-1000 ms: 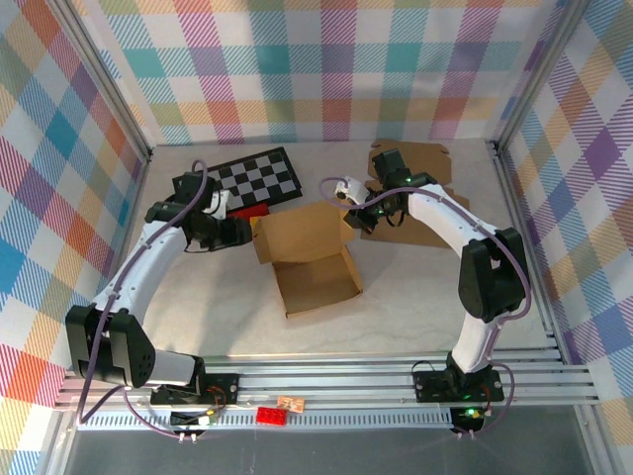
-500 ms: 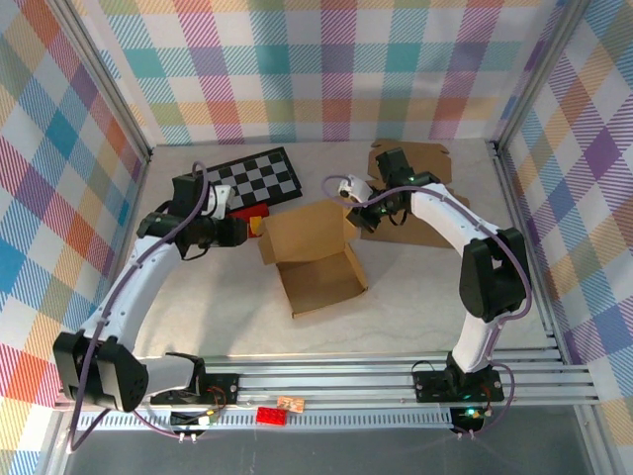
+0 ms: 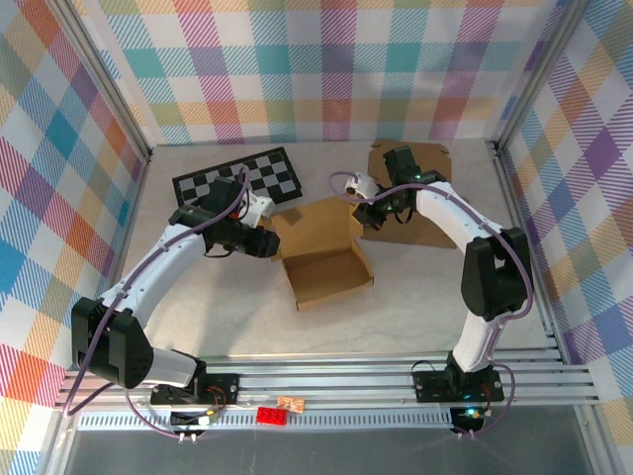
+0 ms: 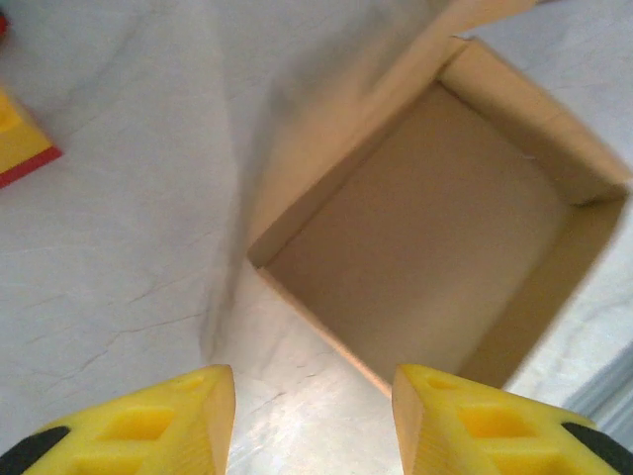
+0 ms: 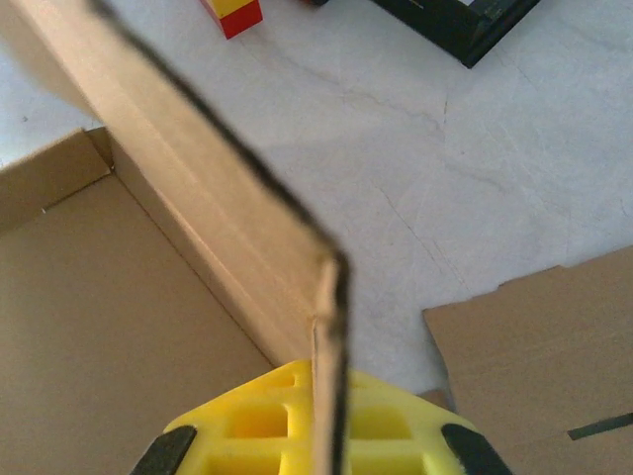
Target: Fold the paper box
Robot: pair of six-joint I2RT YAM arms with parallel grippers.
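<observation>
Overhead: left arm stretched rightward, hand fingers apart, empty, just beside the box. Right arm bent inward, hand clamped on the raised flap.

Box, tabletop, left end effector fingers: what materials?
Box: brown cardboard, matte; the cut edge of the flap looks layered, so probably corrugated.
Tabletop: white with faint grey veins and a slight sheen; marble-look laminate or vinyl, can't tell which.
Left end effector fingers: yellow plastic with recessed pockets, probably moulded or printed.
</observation>
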